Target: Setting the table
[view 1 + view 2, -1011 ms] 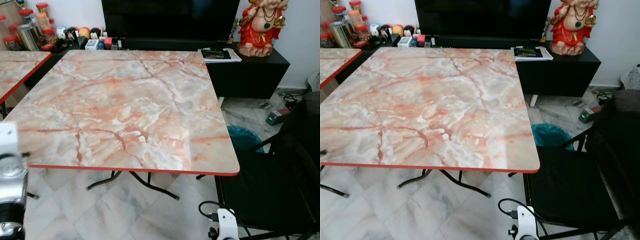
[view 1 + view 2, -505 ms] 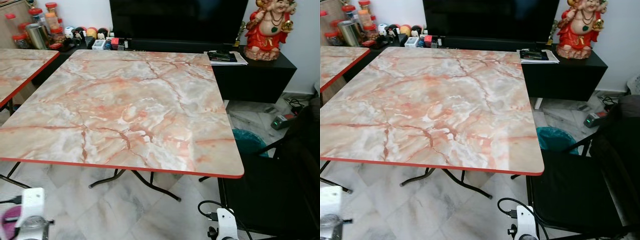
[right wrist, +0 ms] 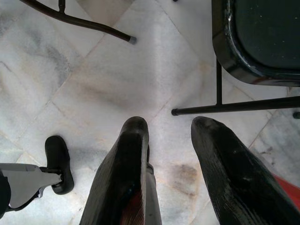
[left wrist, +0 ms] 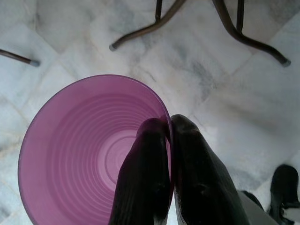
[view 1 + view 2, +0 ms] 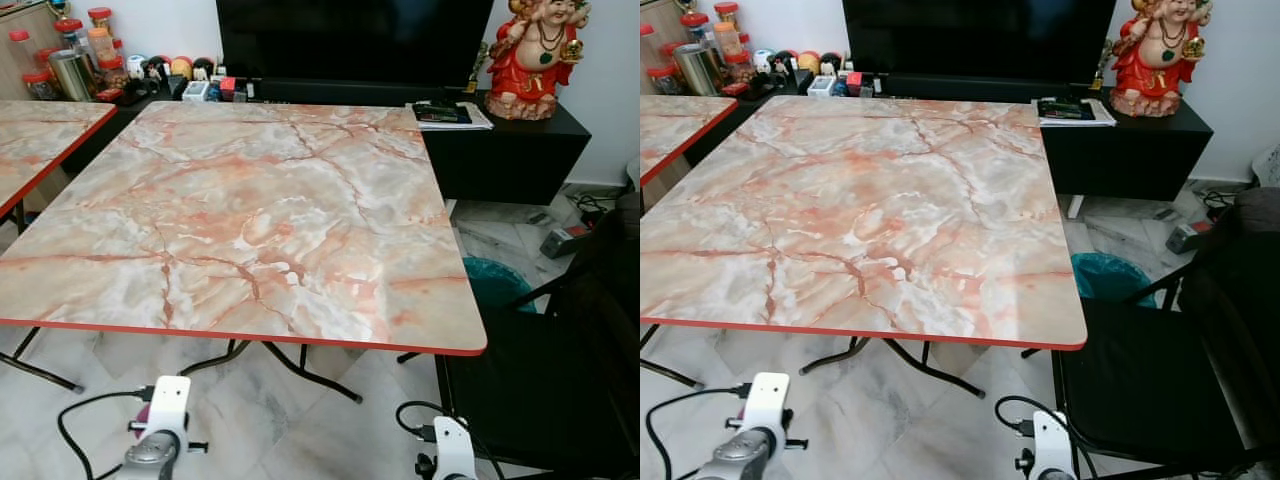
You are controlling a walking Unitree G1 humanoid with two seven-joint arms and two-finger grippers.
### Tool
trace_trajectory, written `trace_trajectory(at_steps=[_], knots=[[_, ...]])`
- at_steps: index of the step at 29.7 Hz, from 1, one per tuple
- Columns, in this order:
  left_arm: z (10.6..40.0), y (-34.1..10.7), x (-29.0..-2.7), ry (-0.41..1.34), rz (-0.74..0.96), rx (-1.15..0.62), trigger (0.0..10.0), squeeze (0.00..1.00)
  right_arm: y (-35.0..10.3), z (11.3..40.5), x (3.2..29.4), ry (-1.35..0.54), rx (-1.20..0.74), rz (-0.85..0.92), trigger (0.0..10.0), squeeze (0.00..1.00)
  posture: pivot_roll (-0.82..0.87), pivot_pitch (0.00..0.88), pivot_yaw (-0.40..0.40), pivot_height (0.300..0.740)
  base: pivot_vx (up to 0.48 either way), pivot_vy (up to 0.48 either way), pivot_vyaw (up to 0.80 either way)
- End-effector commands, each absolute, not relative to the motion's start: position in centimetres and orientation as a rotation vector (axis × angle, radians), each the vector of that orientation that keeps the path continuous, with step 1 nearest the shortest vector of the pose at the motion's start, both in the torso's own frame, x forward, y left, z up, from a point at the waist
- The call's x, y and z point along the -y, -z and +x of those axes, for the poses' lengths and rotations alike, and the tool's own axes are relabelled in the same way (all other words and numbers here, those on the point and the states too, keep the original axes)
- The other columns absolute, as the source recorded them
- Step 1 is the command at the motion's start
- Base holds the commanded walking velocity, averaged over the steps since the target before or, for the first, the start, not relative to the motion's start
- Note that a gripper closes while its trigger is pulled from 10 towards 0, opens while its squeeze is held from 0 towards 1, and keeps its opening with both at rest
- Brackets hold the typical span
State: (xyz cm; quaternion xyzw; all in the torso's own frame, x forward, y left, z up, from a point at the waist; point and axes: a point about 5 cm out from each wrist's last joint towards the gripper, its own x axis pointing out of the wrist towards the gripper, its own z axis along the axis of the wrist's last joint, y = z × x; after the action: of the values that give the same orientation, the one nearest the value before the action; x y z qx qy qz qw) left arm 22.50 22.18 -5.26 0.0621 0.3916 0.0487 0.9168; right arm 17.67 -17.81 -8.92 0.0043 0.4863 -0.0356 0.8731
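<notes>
From my head, a pink marble table (image 5: 250, 200) stands ahead, my arms low before it. At my left wrist, my left gripper (image 4: 169, 136) pinches a purple cup's (image 4: 79, 154) rim above the floor. At my right wrist, my right gripper (image 3: 168, 136) hangs spread, empty.

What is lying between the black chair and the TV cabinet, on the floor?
A teal bin stands between the black chair and the TV cabinet, seen in both eye views.

Left arm (image 5: 160, 440) lower and nearer centre (purple cup (image 4: 89, 154) in fingers (image 4: 145, 187)).
</notes>
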Motion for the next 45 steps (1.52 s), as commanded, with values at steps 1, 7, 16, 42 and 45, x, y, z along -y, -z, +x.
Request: trace_trajectory(at_steps=[1, 7, 16, 42, 45], knots=[[22.3, 5.4, -22.2, -0.118, 0.107, -0.796, 10.0, 0.00, 9.0, 17.4, 18.0, 0.087, -1.024, 0.011, 10.0, 0.00, 0.00, 0.000, -0.017, 0.740, 0.000, 0.000, 0.00], [22.0, 5.8, -21.5, -0.130, 0.064, -0.803, 10.0, 0.00, 9.0, 17.3, 18.2, 0.102, -1.023, 0.021, 10.0, 0.00, 0.00, 0.000, -0.021, 0.740, 0.000, 0.000, 0.00], [20.0, 7.1, -21.1, -0.106, 0.112, -0.889, 10.0, 0.00, 9.1, 17.0, 18.2, 0.109, -1.025, 0.035, 10.0, 0.00, -0.01, 0.000, -0.020, 0.740, 0.000, 0.374, 0.00], [15.7, 8.5, -24.1, -0.164, 0.153, -1.009, 10.0, 0.00, 9.2, 16.9, 18.0, 0.103, -1.020, 0.040, 10.0, 0.00, -0.01, 0.000, -0.003, 0.740, 0.000, 0.480, 0.00], [15.7, 8.4, -24.4, -0.174, 0.152, -1.008, 10.0, 0.00, 9.2, 17.1, 18.0, 0.100, -1.018, 0.040, 10.0, 0.00, -0.01, 0.000, -0.005, 0.740, 0.000, 0.480, 0.00]])
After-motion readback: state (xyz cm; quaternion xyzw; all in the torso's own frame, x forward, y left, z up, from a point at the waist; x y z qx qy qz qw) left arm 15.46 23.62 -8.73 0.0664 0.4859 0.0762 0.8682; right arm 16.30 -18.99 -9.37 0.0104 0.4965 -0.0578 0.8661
